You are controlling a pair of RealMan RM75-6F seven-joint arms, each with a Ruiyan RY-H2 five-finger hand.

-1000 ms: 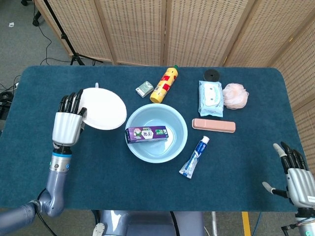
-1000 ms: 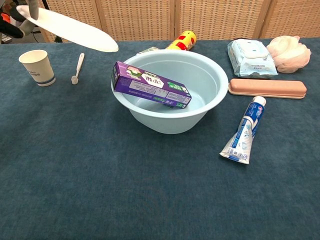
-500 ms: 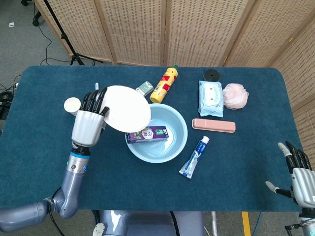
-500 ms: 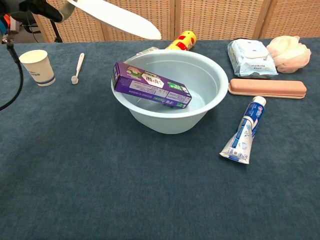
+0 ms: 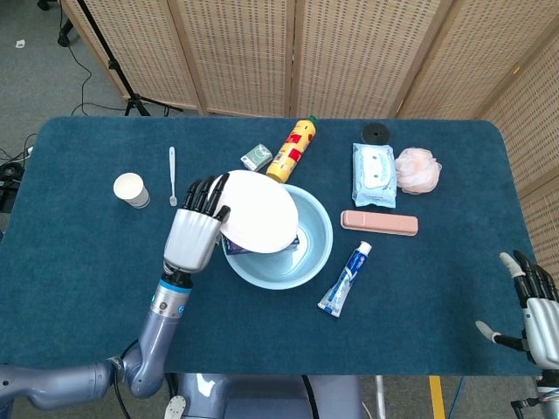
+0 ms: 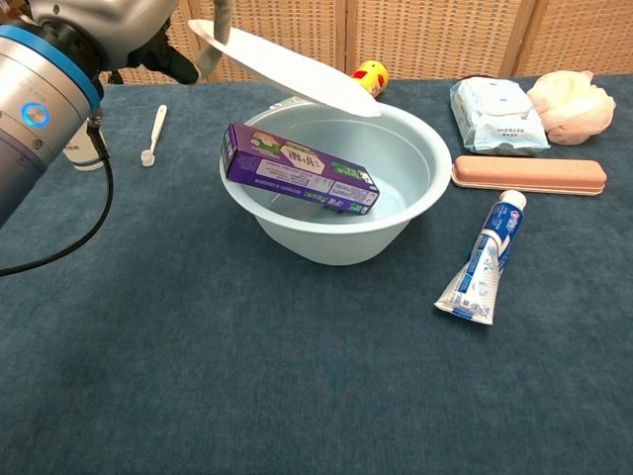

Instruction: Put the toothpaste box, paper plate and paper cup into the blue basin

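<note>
Paper plate (image 5: pixel 258 212): one, held tilted above the blue basin (image 5: pixel 316 240), its far edge over the bowl; a second ago it hung left of the basin, over the desk (image 5: pixel 87 262)
Meaning: carry looks nearly done; the release is probably next
Left hand (image 5: pixel 194 234): fingers pinch the plate's left rim
Toothpaste box (image 6: pixel 300 168): one, already in the basin, leaning on its left wall
Paper cup (image 5: pixel 130 188): one, upright on the desk, well left of the basin, not yet moved
Right hand (image 5: pixel 539 310): at the desk's near right corner, fingers apart, holding nothing
Others: one toothpaste tube (image 5: pixel 346 278), one white spoon (image 5: pixel 173 174), one yellow bottle (image 5: pixel 292 149)
</note>
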